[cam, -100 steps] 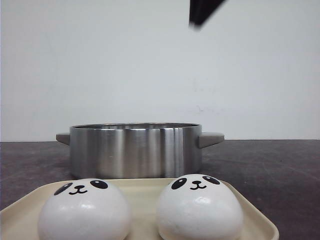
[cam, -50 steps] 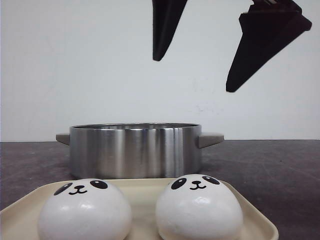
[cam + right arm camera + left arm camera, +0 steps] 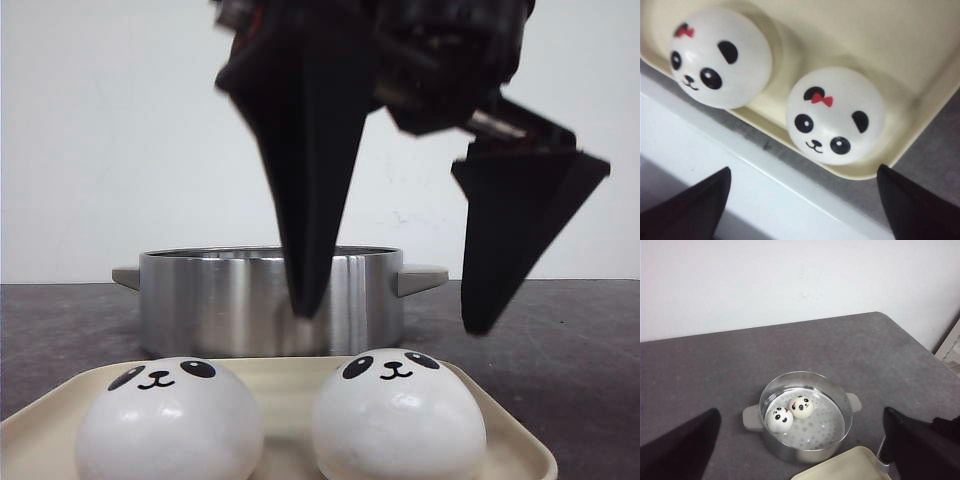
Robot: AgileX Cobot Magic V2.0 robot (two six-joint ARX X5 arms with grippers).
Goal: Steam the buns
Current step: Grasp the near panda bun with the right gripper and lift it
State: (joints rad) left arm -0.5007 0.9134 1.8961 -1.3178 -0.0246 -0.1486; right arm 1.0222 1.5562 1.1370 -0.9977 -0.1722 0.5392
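Cream tray [image 3: 290, 375] sits at the near table edge in the front view, carrying two white panda-face buns: the left tray bun [image 3: 168, 418] and the right tray bun [image 3: 398, 412], side by side, apart from each other, faces up. Behind the tray stands a steel pot [image 3: 270, 300] with side handles on the dark table [image 3: 560, 340]. The right gripper [image 3: 395, 322] hangs above the right tray bun, black fingers spread wide, one fingertip in front of the pot wall, the other out past the pot's right handle; nothing between them, no contact with the bun. Left wrist view: the pot [image 3: 840, 437] seen from above, with two more buns on its perforated insert, the left pot bun [image 3: 780, 419] touching or just beside the right pot bun [image 3: 801, 407]. A tray corner [image 3: 845, 469] shows just beside the pot. The left gripper [image 3: 800, 450] is released, fingers wide apart at either side of the view, holding nothing. Right wrist view: both tray buns [image 3: 719, 57] [image 3: 835, 115] lie in the tray [image 3: 900, 40] near its rim, each with a red bow by one ear; the right gripper [image 3: 802, 205] fingertips are spread and empty.
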